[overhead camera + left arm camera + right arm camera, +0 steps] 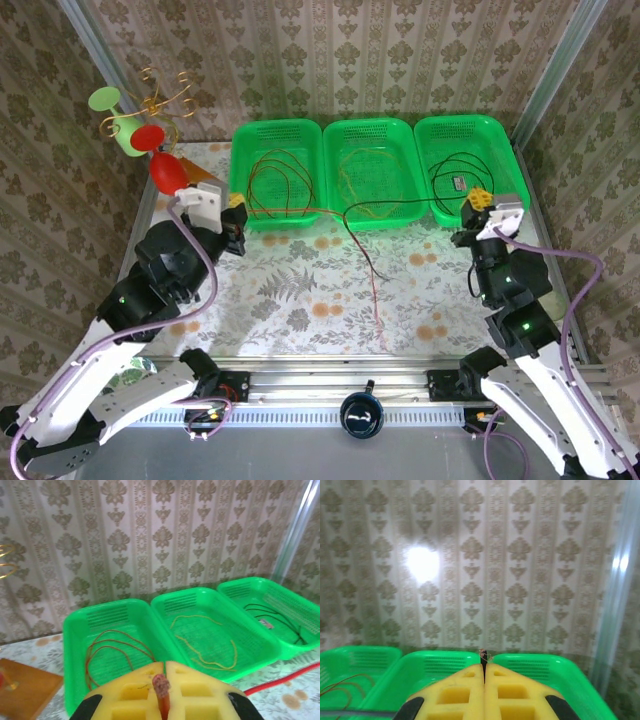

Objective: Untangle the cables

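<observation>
My left gripper [237,207] is shut on the end of a red cable [372,290], whose frayed tip [161,687] sticks up between the yellow pads. This cable runs right along the basket fronts, then down across the table. The right gripper [478,200] is shut on a black cable [400,204]; its bare tip [483,655] pokes out of the shut pads. From there the black cable stretches left and crosses the red one near the middle basket. A brown cable [115,640] lies looped in the left basket, and a yellow cable [210,650] lies in the middle one.
Three green baskets stand in a row at the back: left [240,150], middle [335,140], right [505,140]. Black loops [455,170] lie in the right basket. A wire stand with red and green cups [140,125] is at the back left. Patterned walls enclose the table.
</observation>
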